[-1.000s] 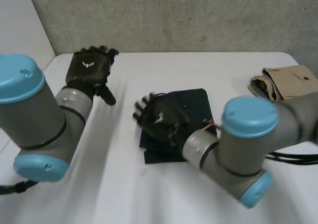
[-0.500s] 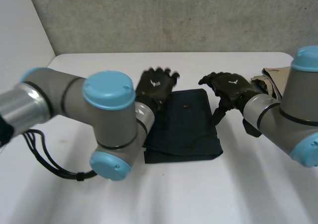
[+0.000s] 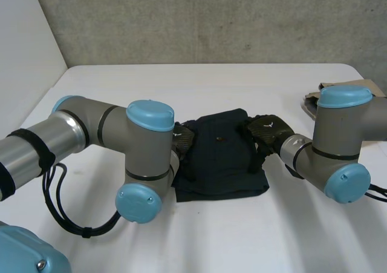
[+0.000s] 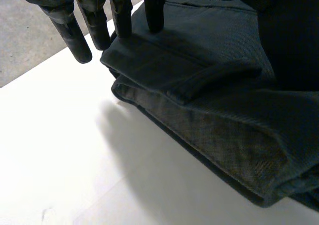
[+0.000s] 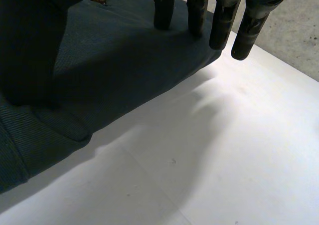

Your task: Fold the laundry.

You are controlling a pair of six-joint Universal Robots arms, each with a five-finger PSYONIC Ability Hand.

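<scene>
A dark navy folded garment with a small button lies in the middle of the white table. My left hand sits low at its left edge, and my right hand at its right edge. In the left wrist view the straight fingers reach the far corner of the garment, some tips on the cloth and some past it. The right wrist view shows straight fingers over the garment's far edge in the same way. Both hands are open, holding nothing.
A folded beige garment lies at the back right of the table, partly behind my right arm. Both arms bend low over the table on either side of the navy garment. A grey wall stands behind the table.
My left hand came down from the far left to the garment's left edge. My right hand left the top of the garment and settled at its right edge.
</scene>
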